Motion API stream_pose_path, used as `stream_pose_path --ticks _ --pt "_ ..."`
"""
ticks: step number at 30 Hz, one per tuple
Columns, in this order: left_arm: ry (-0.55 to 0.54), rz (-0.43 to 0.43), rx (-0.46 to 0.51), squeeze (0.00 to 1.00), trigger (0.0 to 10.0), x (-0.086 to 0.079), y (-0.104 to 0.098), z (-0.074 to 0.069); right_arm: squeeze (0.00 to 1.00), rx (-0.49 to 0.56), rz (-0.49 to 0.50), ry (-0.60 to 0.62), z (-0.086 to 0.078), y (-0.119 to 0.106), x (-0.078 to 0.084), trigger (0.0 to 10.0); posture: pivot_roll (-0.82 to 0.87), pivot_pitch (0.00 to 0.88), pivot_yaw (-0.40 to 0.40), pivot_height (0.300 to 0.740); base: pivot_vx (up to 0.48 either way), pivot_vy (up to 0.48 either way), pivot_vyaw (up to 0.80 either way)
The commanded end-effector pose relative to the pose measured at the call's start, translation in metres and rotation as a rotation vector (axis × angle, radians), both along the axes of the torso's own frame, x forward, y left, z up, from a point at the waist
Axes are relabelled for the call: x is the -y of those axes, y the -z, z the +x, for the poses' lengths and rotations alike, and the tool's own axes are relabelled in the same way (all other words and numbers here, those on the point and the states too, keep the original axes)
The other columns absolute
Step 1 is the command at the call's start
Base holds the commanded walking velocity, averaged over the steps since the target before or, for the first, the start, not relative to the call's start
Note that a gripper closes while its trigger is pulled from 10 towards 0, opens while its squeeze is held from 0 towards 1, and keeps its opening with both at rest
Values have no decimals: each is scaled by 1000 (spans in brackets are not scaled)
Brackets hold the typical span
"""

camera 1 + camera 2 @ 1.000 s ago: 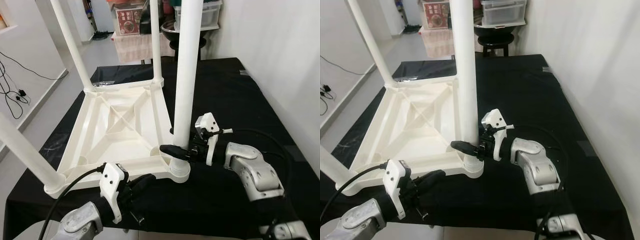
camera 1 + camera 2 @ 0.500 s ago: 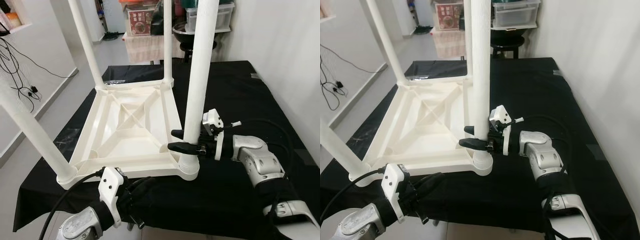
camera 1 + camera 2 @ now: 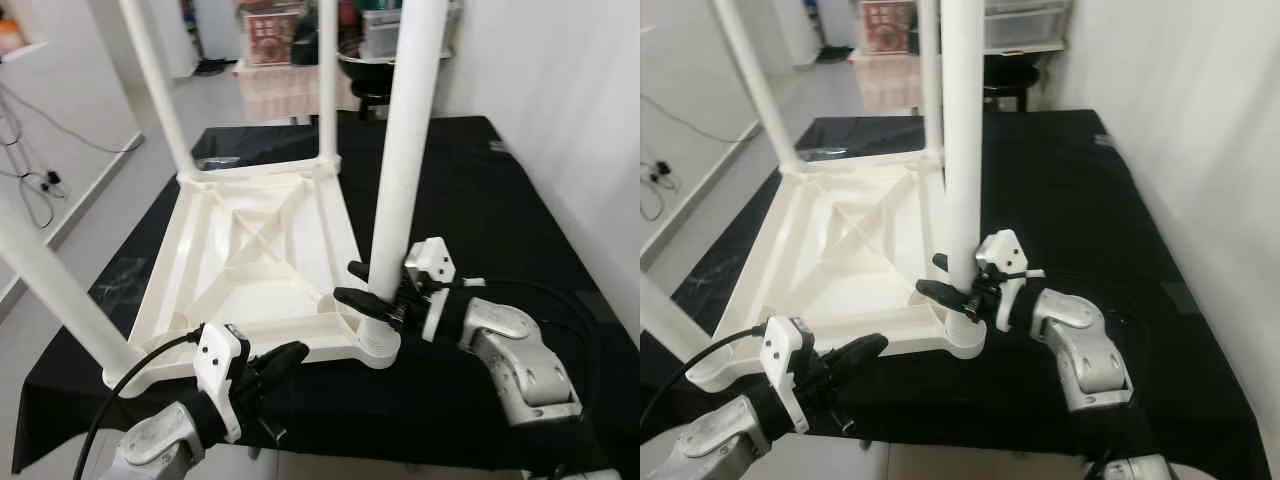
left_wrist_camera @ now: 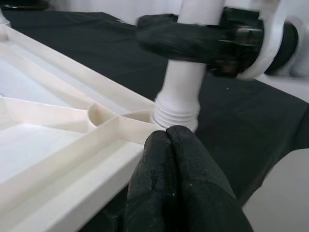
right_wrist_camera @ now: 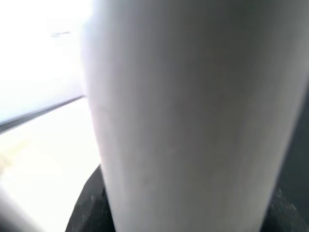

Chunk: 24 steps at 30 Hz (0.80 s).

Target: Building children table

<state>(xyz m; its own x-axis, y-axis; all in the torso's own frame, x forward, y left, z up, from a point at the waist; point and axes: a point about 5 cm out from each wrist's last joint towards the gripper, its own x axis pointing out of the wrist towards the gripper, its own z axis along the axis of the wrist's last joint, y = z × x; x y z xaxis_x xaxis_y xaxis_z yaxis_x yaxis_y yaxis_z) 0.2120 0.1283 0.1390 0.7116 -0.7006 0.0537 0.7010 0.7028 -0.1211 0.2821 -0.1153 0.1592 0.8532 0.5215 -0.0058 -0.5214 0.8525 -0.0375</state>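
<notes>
A white plastic children's table [image 3: 250, 260] lies upside down on a black-covered worktop, its legs pointing up. My right gripper [image 3: 352, 282] is shut on the near right leg [image 3: 405, 150] just above its ribbed base collar [image 3: 378, 342], one black finger on each side. In the right wrist view that leg [image 5: 183, 116] sits very close. My left gripper [image 3: 290, 352] is shut with nothing in it, its tips [image 4: 169, 133] close to the table's front rim [image 4: 72, 159], a little left of that collar.
Three more legs stand up: far left [image 3: 155, 90], far right [image 3: 328, 80] and near left [image 3: 50, 290]. The black worktop [image 3: 480, 200] has free room to the right, up to a white wall [image 3: 580, 100]. Storage boxes [image 3: 275, 40] stand behind; cables hang on the wall at left.
The head camera has shifted, so the whole picture has moved. My right gripper has stayed clasped on the near right leg. My left gripper's tips still sit at the front rim.
</notes>
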Motion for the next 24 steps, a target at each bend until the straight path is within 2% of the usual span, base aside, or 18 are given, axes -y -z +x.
stream_pose_path --ticks 1,3,6,7,8,9,10,11,12,13,14,15,18,19,20,24 --pt "-1 7 -29 0 10000 -4 4 0 0 -116 -88 -1 -12 22 -12 0 -75 84 81 740 0 0 0" --pt "4 7 -31 0 10000 -3 5 1 0 -114 -87 -66 -6 20 -11 0 -65 73 65 740 0 0 0" --pt "6 7 -32 0 10000 -3 5 1 0 -118 -76 -55 -1 19 -7 0 -62 72 64 740 0 0 0" --pt "7 6 -32 0 10000 -3 5 1 0 -132 -45 -38 5 18 -6 3373 -61 73 66 740 0 0 0" --pt "7 6 -32 0 10000 -3 5 1 0 -132 -45 -38 5 18 -6 3373 -61 73 66 740 0 0 0" --pt "-3 3 -30 0 10000 -3 4 2 0 -138 5 -64 10 14 -8 10000 -62 73 71 740 0 0 0" --pt "-3 3 -30 0 10000 -3 4 2 0 -138 5 -64 10 14 -8 10000 -62 73 71 740 0 0 0" --pt "-13 1 -28 0 10000 -3 4 2 1000 -109 25 -144 15 5 -10 10000 -57 66 71 740 0 0 0" --pt "-18 -1 -28 0 10000 -3 4 3 1000 -90 42 -229 18 -4 -11 10000 -55 64 68 740 0 0 0" --pt "-18 -1 -28 0 10000 -3 4 3 1000 -90 42 -229 18 -4 -11 10000 -55 64 68 740 0 0 0" --pt "-13 -5 -32 0 10000 -2 5 4 1000 -42 18 -357 21 -18 -9 10000 -55 60 65 740 0 0 0" --pt "-9 -6 -33 0 10000 -2 5 5 1000 -19 -2 -413 22 -24 -7 10000 -55 59 65 740 0 0 0" --pt "-7 -8 -34 0 10000 -2 5 5 1000 2 -27 -465 22 -29 -5 10000 -55 59 65 740 0 0 0" --pt "-6 -9 -34 0 10000 -1 5 6 0 0 -66 -609 23 -32 -3 10000 -52 53 58 740 0 0 0" --pt "-7 -9 -33 0 10000 -1 5 6 0 -12 -81 -701 24 -34 -1 10000 -52 53 58 740 0 0 0" --pt "-9 -9 -32 0 10000 0 5 6 0 -17 -72 -749 28 -37 2 10000 -46 50 55 740 0 0 0"
